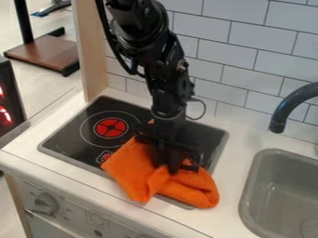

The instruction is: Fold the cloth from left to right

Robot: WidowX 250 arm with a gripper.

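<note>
Cloth (pixel 129 166) crosses stovetop (pixel 71 139) edge under tool (pixel 180 167) (sink (pixel 250 195) apart)

The claw (pixel 179 167) hangs down at the rumpled orange cloth (pixel 133 172).

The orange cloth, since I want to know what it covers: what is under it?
The orange cloth lies on the black stovetop, over its front edge and onto the white counter. Anything else beneath is covered and can't be seen.

One cloth (pixel 131 167), stovetop (pixel 69 138), faucet (pixel 287 105), sink (pixel 253 188)
</note>
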